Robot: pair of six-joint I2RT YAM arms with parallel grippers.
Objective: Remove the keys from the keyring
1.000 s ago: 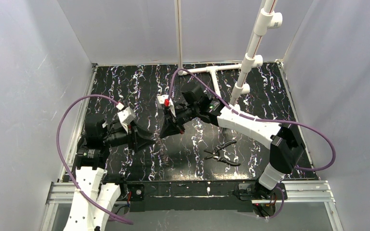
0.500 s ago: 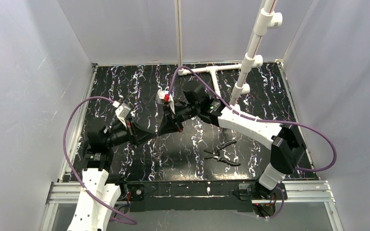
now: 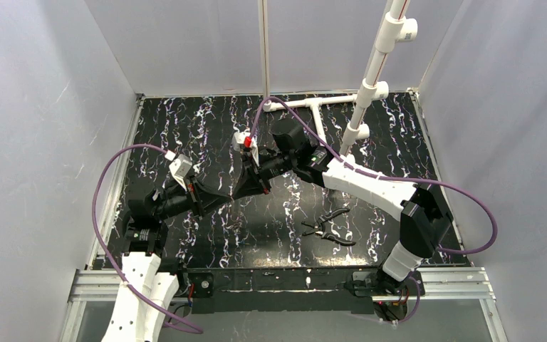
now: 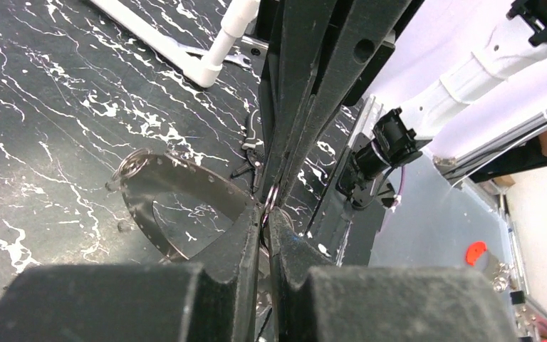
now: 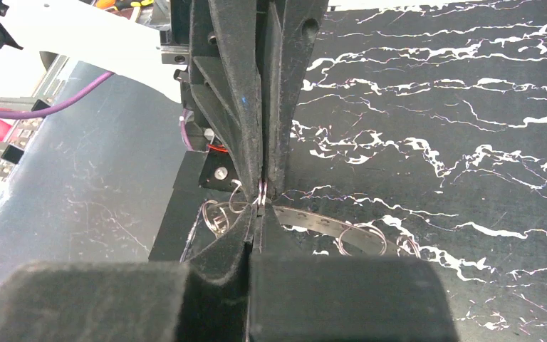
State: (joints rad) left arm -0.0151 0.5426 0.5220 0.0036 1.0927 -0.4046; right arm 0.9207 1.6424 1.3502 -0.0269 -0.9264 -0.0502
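Observation:
The keyring is a silvery-grey band with holes (image 4: 174, 167), hanging above the black marbled table; it also shows in the right wrist view (image 5: 320, 223). Small thin wire rings (image 5: 362, 239) hang on it. My left gripper (image 4: 266, 211) and right gripper (image 5: 260, 208) meet tip to tip over the table's middle, the left (image 3: 226, 194) pointing right and the right (image 3: 245, 187) pointing left. Both are shut on one small wire ring (image 4: 271, 194), which shows between the tips in the right wrist view (image 5: 261, 191). No keys show clearly.
Black-handled pliers (image 3: 330, 228) lie on the table to the right of the grippers. A white PVC pipe stand (image 3: 367, 84) rises at the back right, with its foot (image 3: 313, 105) on the table. Grey walls close in three sides.
My left gripper has swung right and forward until its tips meet the right gripper's tips. The right gripper has barely moved.

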